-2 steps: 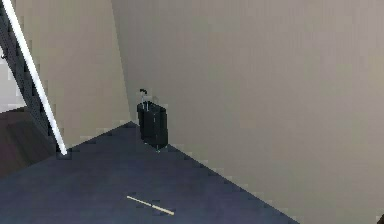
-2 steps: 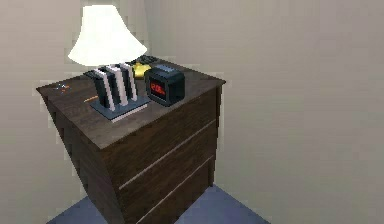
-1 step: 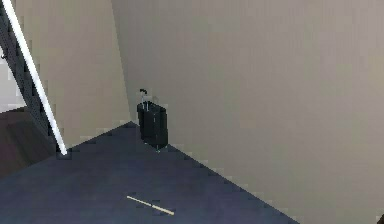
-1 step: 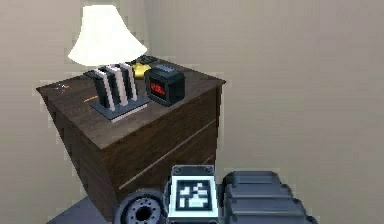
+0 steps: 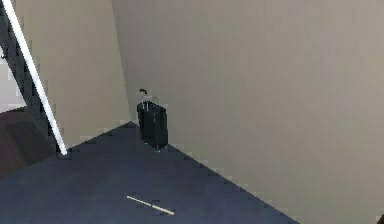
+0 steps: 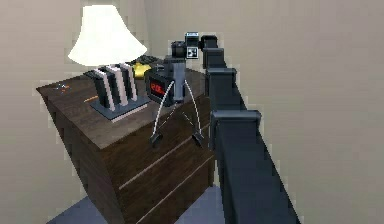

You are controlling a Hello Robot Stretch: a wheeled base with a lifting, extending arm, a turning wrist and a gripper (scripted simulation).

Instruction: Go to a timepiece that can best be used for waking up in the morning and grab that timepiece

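The gripper (image 6: 180,141) shows against the top and front of a dark wooden dresser (image 6: 120,165), and with the alarm clock (image 6: 157,88) right at it I cannot tell whether it holds anything or touches the alarm clock. The dresser's foot is cut off at the bottom edge, and a small yellow thing (image 6: 143,68) up and left of the gripper is too small to name. The alarm clock stands on the dresser top just left of the gripper's body, a small dark box with red glowing digits, with a rack (image 6: 115,88) of pale upright slabs and a white-shaded lamp (image 6: 105,35) farther left.
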